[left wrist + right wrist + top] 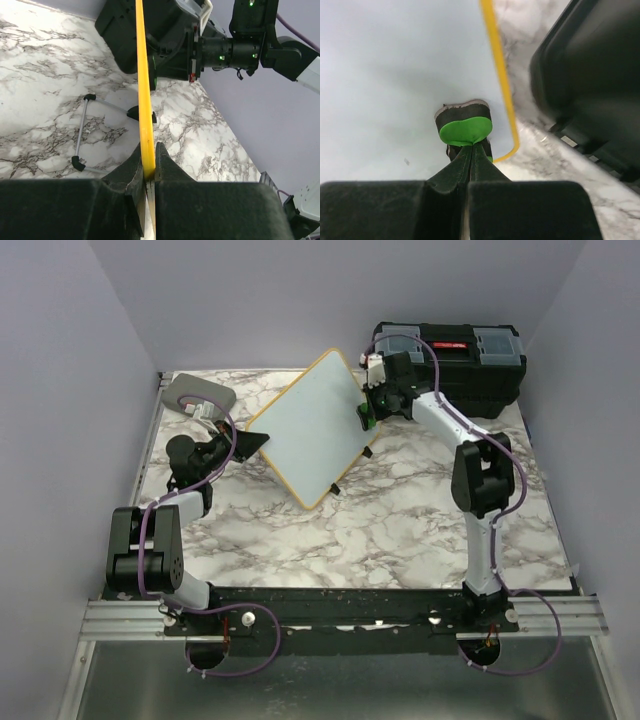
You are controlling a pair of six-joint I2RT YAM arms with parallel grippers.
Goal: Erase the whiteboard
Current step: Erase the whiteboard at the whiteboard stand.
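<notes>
Left tool [148, 167] clamped on whiteboard [310, 435] edge; right tool [471, 150] pinching green eraser [465, 129] against board face.

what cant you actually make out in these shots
1. Left wrist view: the whiteboard sits edge-on in the left end effector, so its writing face is unseen.
2. Right wrist view: the eraser, held in the right end effector, covers the patch of whiteboard under it.
3. Right wrist view: the toolbox is blurred and cut off by the right edge.
4. Top view: any faint marks on the whiteboard are too small to tell.
</notes>
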